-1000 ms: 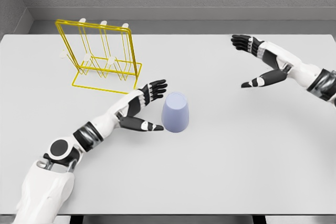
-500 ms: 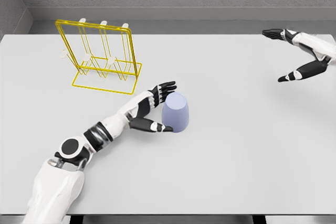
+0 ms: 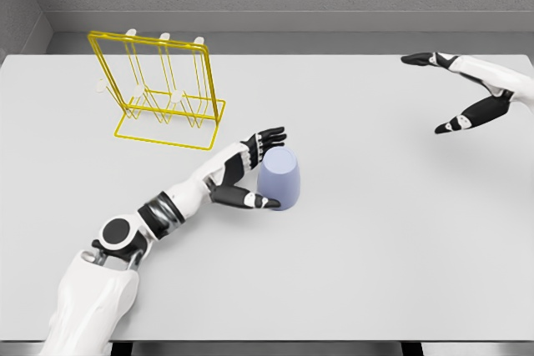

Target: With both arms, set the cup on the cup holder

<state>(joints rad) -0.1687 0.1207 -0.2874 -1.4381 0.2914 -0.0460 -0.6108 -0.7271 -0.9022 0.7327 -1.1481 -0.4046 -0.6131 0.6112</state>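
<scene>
Lavender cup [image 3: 279, 178] upside down on a pale grey worktop [image 3: 375, 239], left hand [image 3: 247, 171] cupped around it.

Grey walls close the room behind the worktop's far edge. The cup stands near the worktop's middle; the left hand's fingers [image 3: 269, 137] curve behind it and the thumb lies against its near side, though whether they grip it I cannot tell. The yellow wire cup holder [image 3: 158, 89] stands upright beyond and left of the cup, well apart from it. The right hand [image 3: 467, 89] hovers far right of the cup by the worktop's right edge, fingers spread and holding nothing. Bare worktop stretches right of the cup and toward the near edge.
</scene>
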